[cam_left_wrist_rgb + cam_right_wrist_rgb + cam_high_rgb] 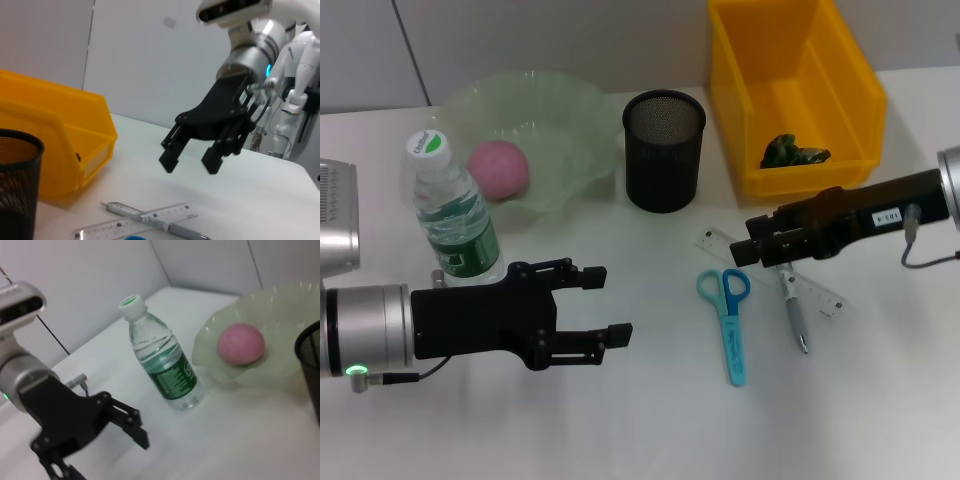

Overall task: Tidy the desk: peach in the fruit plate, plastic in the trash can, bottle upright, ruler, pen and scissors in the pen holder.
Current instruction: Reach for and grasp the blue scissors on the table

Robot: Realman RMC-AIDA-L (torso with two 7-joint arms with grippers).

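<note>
Nearest the head camera, the left gripper [595, 305] is held low over the white table [650, 430], its black fingers spread wide with nothing between them. It is also seen in the right wrist view [125, 427], open and empty, just beside the bottle [453, 214], which already stands upright on its base. Behind the bottle, the peach [500, 169] is lodged inside the pale green fruit plate [575, 110], and the crumpled plastic [794, 152] is seen in the yellow trash can [840, 60].

Three things are left on the table. The ruler [820, 291] and the pen [794, 318] lie crossed, touching, directly under the right gripper [745, 252], whose jaws are parted and hold nothing, as is confirmed from the left wrist view [187, 165]. The pen's long axis runs roughly toward the robot, while the ruler is laid diagonally across it. The scissors [729, 322] lie just beside them, nearer the middle of the table, handles pointing away from the robot.

The right arm is judged the nearer for pen and ruler. The mesh pen holder [664, 150] stands beyond them, between plate and trash can, with open tabletop in between. A thin, flat ruler on a smooth surface is likely to be hard to pinch.
</note>
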